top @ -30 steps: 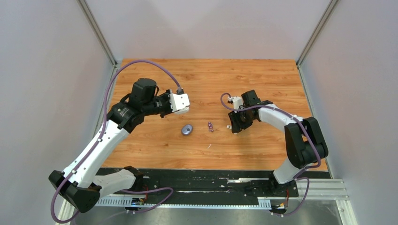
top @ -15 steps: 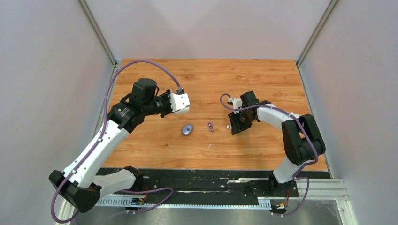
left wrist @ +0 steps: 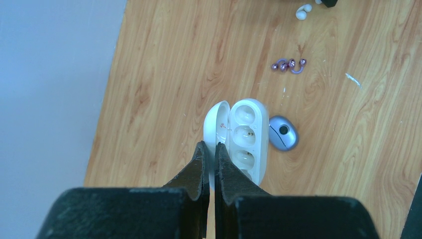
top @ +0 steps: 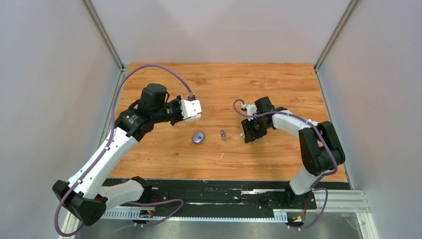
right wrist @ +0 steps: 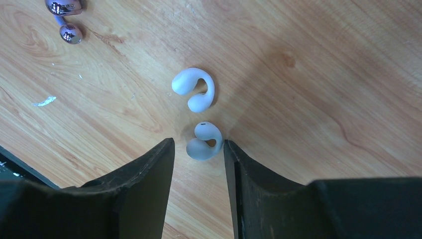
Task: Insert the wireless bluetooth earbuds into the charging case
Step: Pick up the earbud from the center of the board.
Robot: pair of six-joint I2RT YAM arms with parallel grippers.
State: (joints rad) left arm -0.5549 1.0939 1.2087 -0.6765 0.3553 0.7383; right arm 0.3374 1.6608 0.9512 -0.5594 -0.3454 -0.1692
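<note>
Right pincer (right wrist: 198,141) straddles one white earbud (right wrist: 197,150) (indistinct from above).

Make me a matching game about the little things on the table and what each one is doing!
Things:
1. white case
2. bluish-purple case
3. white earbuds
4. purple earbuds

States:
A. closed, lying on the table
B. open, gripped by the left hand
C. shiny, lying between the closed case and the white buds
D. one sits between the open fingers of the right hand

Pairs: 1-B, 2-A, 3-D, 4-C.
</note>
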